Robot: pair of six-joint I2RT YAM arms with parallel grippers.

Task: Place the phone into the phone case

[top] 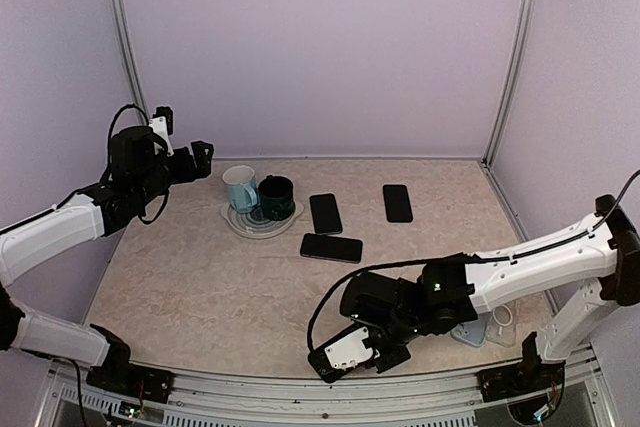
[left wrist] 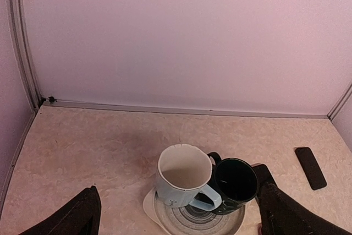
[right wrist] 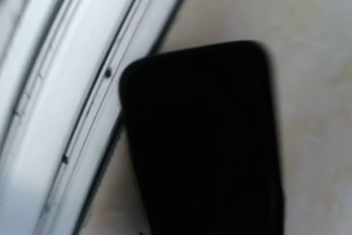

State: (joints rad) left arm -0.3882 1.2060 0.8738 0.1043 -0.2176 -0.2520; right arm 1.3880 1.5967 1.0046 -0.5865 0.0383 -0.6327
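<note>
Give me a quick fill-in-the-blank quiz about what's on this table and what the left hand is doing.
The plate holds ____ mugs.
____ flat dark slabs lie to the right of it.
The left hand is ____, holding nothing.
Missing words: two; three; open.

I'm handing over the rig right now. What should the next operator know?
Left pincer: open, raised, facing the white mug.
Right pincer: low by the near rail, at a black slab, likely a phone; grip unclear.
Three black phones lie mid-table.
Pale blue item under the right arm may be the case.
Nothing seated yet; phone into case remains.
</note>
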